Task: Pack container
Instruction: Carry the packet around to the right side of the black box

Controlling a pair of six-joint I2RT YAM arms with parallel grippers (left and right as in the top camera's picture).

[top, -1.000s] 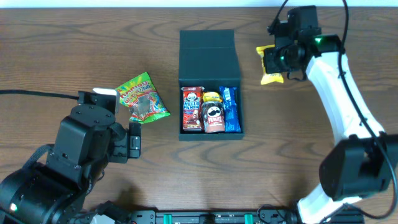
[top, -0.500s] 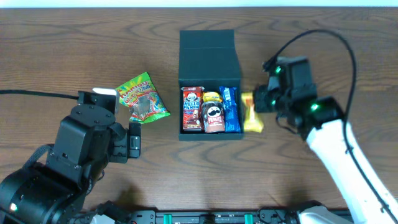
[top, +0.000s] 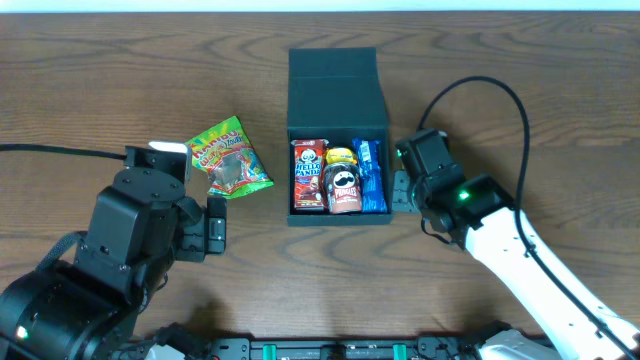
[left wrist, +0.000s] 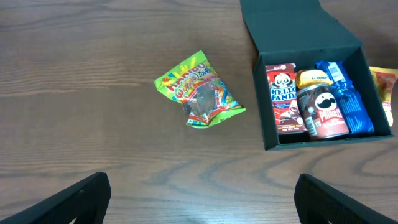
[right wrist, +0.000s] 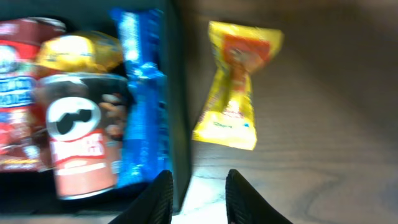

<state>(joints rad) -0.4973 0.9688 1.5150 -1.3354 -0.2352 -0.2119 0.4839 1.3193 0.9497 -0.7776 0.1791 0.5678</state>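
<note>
The container (top: 337, 215), a dark teal-black box, stands mid-table with its flap lid (top: 335, 85) open at the back. Inside lie a red Hello Panda box (top: 308, 175), a Pringles can (top: 344, 188), a yellow packet behind it and a blue packet (top: 371, 175). My right gripper (right wrist: 199, 177) hovers just outside the container's right wall (right wrist: 177, 106), open, with nothing between its fingers. A yellow snack packet (right wrist: 236, 84) lies on the table beyond the fingertips, right of that wall. My left gripper (left wrist: 202, 205) stands wide open over bare wood at the near left.
A green gummy bag (top: 230, 157) lies loose on the table left of the container, also seen in the left wrist view (left wrist: 199, 90). The left arm's bulk (top: 130, 250) fills the near-left corner. The right arm (top: 520, 260) stretches in from the near right.
My right arm swung from the far right to the container's right wall with the yellow packet. Its jaws have parted and the packet now lies free on the table. The left arm is still.
</note>
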